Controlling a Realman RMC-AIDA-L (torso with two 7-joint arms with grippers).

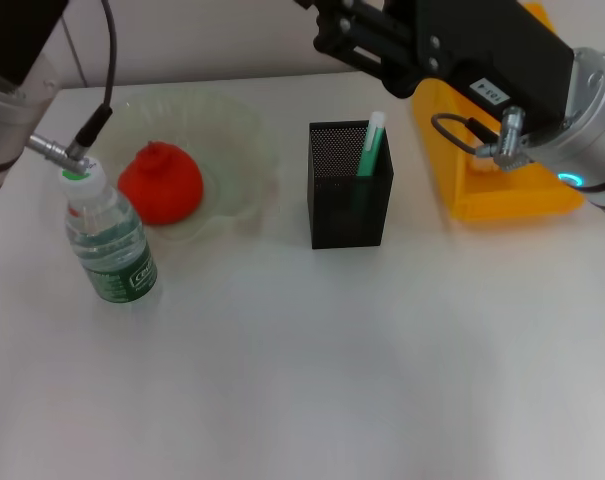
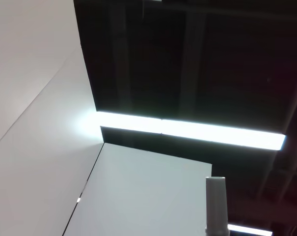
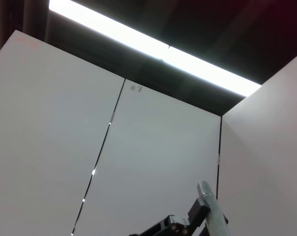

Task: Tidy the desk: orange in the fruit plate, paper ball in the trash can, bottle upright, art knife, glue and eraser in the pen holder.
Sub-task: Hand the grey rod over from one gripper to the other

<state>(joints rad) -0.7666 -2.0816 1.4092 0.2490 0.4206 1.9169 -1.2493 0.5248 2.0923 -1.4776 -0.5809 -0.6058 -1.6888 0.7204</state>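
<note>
The orange [image 1: 161,182] lies inside the pale green fruit plate [image 1: 244,140] at the back left. In front of the plate the bottle [image 1: 108,237] stands upright, white cap on top. The black mesh pen holder [image 1: 349,190] stands mid-table with a long green stick [image 1: 370,146] leaning in it. At the back right is the yellow trash can [image 1: 502,190], partly covered by my right arm. My right gripper [image 1: 354,28] reaches past the table's back edge. My left gripper [image 1: 17,30] is raised at the far left corner, behind the bottle. Paper ball, eraser, art knife and glue are out of view.
A cable and metal plug [image 1: 57,150] from my left wrist hang just above the bottle cap. Both wrist views face upward and show only ceiling lights and wall panels. The white table [image 1: 362,360] stretches across the whole front.
</note>
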